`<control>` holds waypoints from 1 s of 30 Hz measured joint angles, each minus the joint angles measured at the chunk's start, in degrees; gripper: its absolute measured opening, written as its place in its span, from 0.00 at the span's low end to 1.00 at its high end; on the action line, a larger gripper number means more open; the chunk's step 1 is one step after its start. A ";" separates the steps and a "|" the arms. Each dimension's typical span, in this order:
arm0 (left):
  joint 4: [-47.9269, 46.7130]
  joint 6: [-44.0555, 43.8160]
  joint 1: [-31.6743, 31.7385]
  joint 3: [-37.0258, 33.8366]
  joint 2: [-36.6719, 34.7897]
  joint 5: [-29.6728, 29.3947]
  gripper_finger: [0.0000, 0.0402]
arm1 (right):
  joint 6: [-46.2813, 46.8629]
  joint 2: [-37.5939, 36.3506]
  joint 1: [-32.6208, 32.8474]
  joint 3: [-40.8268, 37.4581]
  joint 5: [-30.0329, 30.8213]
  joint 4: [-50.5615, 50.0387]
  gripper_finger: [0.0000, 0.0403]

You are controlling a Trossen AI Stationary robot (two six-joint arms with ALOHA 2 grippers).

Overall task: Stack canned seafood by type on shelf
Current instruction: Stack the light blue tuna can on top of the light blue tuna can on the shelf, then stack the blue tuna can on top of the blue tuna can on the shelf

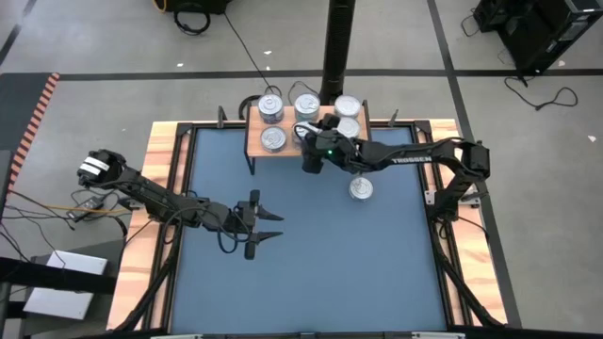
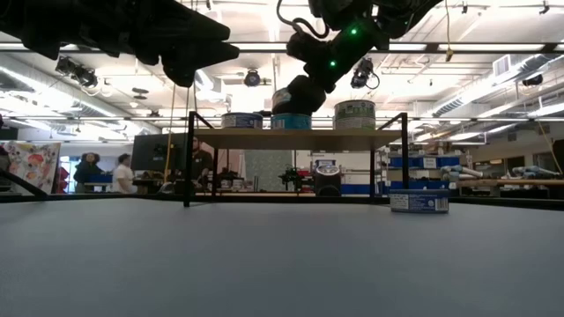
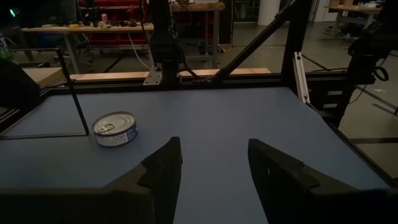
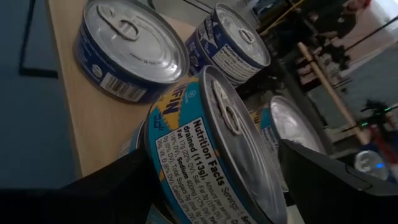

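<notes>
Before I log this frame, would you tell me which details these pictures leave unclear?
- High view: the right gripper covers part of the shelf, so the number of tins there is uncertain.
- Right wrist view: the fingers flank a tilted tin; contact is hidden behind it.
- Low view: the lone tin's label is too small to read.
- Left wrist view: the left gripper blocks the mat beneath it.

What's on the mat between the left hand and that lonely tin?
Nothing: only bare blue mat lies between the left hand and the lone tin, as seen from above.
</notes>
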 joint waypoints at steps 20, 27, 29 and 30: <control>-1.81 -1.11 0.00 0.04 0.00 0.00 0.47 | 17.75 -1.42 -3.68 6.60 -13.53 -16.76 0.81; -2.51 -1.09 0.00 0.04 0.00 0.00 0.47 | 17.03 -1.94 -3.76 6.93 -15.09 -16.96 0.81; -2.93 -1.09 0.00 0.04 0.00 0.00 0.47 | 15.60 -2.38 -2.58 8.16 -14.64 -18.52 0.80; -3.19 -1.09 0.00 0.04 0.00 0.00 0.47 | 14.98 -2.96 -1.60 8.64 -14.14 -19.96 0.80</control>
